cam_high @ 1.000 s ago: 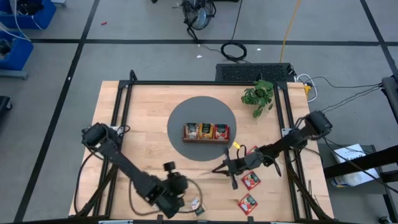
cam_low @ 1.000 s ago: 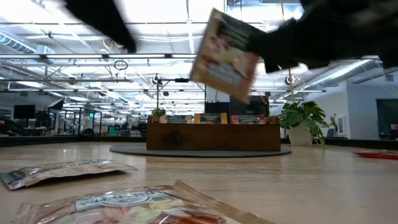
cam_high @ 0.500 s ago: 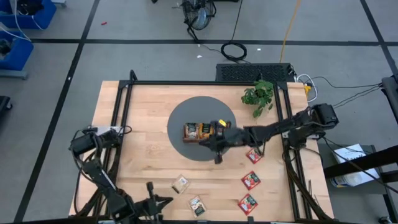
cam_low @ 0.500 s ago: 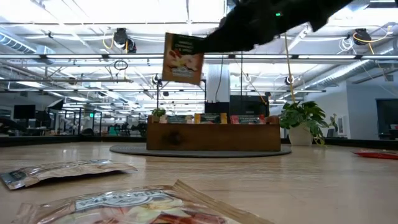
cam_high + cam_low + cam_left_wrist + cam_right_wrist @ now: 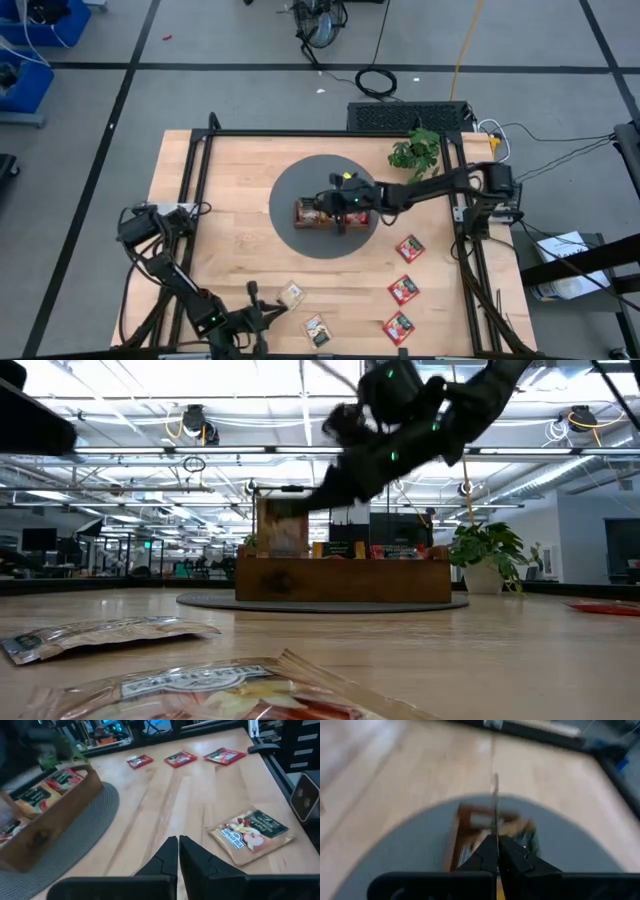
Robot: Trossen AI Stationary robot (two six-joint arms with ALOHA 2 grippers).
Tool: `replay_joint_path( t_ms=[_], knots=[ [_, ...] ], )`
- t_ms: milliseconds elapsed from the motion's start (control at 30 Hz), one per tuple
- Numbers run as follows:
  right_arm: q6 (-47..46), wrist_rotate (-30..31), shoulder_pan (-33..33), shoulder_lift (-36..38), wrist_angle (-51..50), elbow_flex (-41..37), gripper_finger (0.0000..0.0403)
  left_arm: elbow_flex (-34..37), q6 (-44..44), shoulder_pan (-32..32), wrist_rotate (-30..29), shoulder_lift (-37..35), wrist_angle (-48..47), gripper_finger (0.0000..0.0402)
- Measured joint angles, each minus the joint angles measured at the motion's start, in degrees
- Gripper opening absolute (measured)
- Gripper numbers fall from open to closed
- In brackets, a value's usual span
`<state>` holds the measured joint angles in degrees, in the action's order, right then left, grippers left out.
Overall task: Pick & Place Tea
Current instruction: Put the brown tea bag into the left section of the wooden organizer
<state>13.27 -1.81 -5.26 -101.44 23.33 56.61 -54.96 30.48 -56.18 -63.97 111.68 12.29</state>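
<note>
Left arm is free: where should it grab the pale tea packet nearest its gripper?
The pale tea packet lies flat on the table. Come straight down with the left gripper and pinch one edge or corner; flat faces offer nothing else.

The light wooden table (image 5: 230,210) carries a round grey mat (image 5: 290,190) near its middle, with the brown wooden tray (image 5: 305,214) standing on the mat. A small green potted plant (image 5: 415,152) sits by the table's far right corner, and three red tea packets (image 5: 409,248) lie scattered toward the near right corner. Two paler tea packets (image 5: 291,294) lie flat close to the near edge, around its middle, and what may be a bundle of cable (image 5: 185,209) rests at the left edge.
</note>
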Motion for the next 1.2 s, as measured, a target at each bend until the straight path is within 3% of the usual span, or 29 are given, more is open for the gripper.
replay_joint_path(
  t_ms=[300, 567, 900, 1200],
  knots=[
    [-1.87, 0.18, -1.57, -3.76, 0.24, 0.01, 0.0000, 0.02, -1.53, 0.98, 4.43, 0.00, -0.08, 0.0004],
    [-1.39, 3.12, -1.70, -3.70, 0.44, 0.01, 0.0000, 0.02, -1.42, 0.98, 4.49, 0.00, 0.04, 0.0029],
    [0.36, 3.56, -0.09, -3.70, -0.06, 0.01, 0.0000, 0.02, -1.70, 0.98, 4.51, 0.00, -0.02, 0.0007],
    [1.70, 12.57, 4.21, -3.70, -5.92, 3.47, 0.0000, 0.02, -1.66, 1.22, 4.51, 0.00, -0.02, 0.0028]
  ],
)
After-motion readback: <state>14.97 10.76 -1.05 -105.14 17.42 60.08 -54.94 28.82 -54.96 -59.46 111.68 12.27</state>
